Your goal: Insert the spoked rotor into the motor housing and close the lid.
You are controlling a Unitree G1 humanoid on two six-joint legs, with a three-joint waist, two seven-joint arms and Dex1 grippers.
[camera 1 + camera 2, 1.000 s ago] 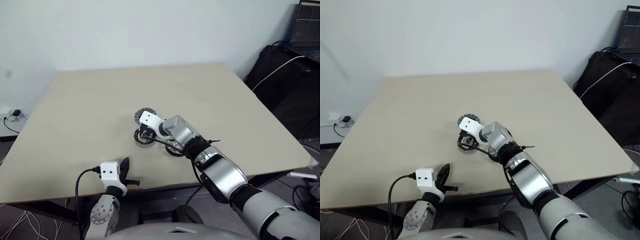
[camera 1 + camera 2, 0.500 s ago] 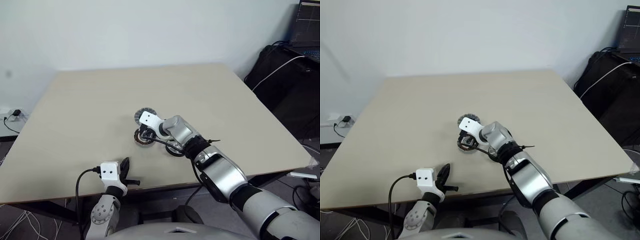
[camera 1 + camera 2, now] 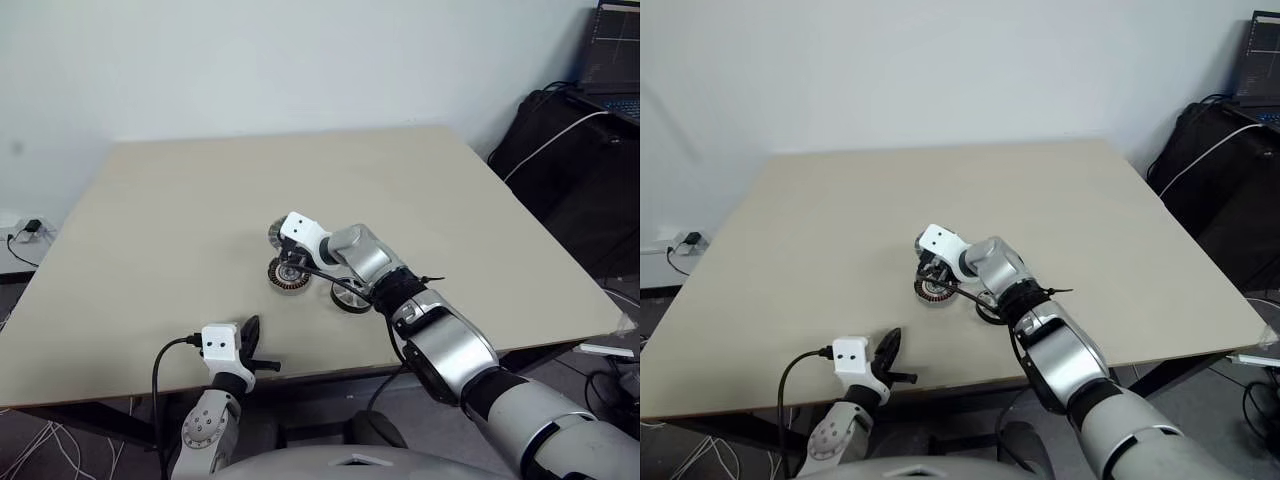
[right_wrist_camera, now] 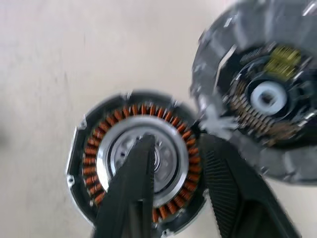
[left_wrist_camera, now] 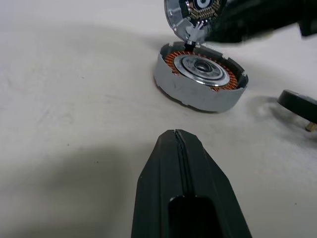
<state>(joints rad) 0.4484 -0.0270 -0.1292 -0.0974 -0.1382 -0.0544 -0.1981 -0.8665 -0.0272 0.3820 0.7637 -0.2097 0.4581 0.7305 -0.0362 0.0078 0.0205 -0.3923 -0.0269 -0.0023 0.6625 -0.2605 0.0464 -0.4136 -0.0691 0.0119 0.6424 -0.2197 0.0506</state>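
Beside the shallow round metal motor housing [image 3: 287, 277] with copper-brown coils, on its right, lies the small black-rimmed spoked rotor [image 3: 351, 297]; behind it lies the silver-grey ribbed lid [image 3: 281, 233]. The rotor looks rigid, fairly heavy and smooth, so I would grasp it across the rim. The right gripper [image 4: 173, 173] hangs over the housing, fingers slightly parted, holding nothing; the left gripper [image 5: 179, 148] is clenched, empty.

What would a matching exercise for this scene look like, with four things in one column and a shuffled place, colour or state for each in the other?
Things:
1. motor housing
2. lid
3. spoked rotor
4. left tool

Descriptions:
A. black rim, lying to the right of the motor housing
B. shut, near the front edge of the table
C. ring of copper coils inside
D. grey disc just beyond the motor housing

Pairs: 1-C, 2-D, 3-A, 4-B
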